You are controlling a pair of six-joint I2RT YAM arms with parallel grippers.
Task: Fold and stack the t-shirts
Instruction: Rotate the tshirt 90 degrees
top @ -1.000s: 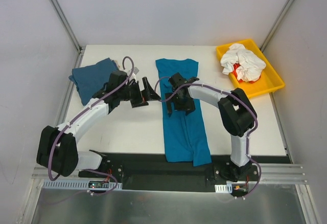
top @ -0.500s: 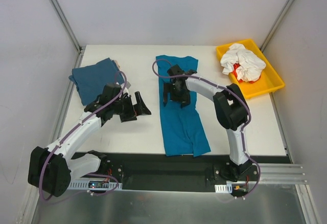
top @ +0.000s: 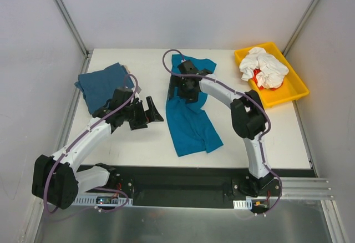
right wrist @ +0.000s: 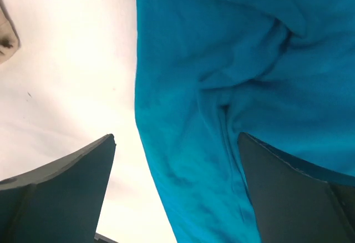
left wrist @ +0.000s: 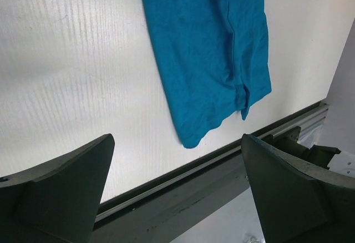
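The bright teal-blue t-shirt [top: 194,126] lies lengthwise mid-table, bunched and wrinkled at its far end. It also shows in the left wrist view [left wrist: 205,60] and the right wrist view [right wrist: 233,60]. My right gripper [top: 186,90] is low over its far part, jaws wide apart [right wrist: 176,137] with teal cloth under and between them. My left gripper [top: 155,110] is open and empty [left wrist: 176,140] over bare table left of the shirt. The slate-blue t-shirt [top: 102,85] lies folded at the far left. A beige sliver [right wrist: 6,38] shows at the left edge of the right wrist view.
A yellow tray [top: 288,90] at the far right corner holds crumpled white cloth [top: 263,68]. The black rail of the table's near edge [left wrist: 194,182] runs just below the teal shirt's hem. Walls close the table in on three sides.
The right gripper has moved toward the far side and the teal shirt slid with it, its near hem pulling away from the table edge and skewing. The left arm drew back to the left.
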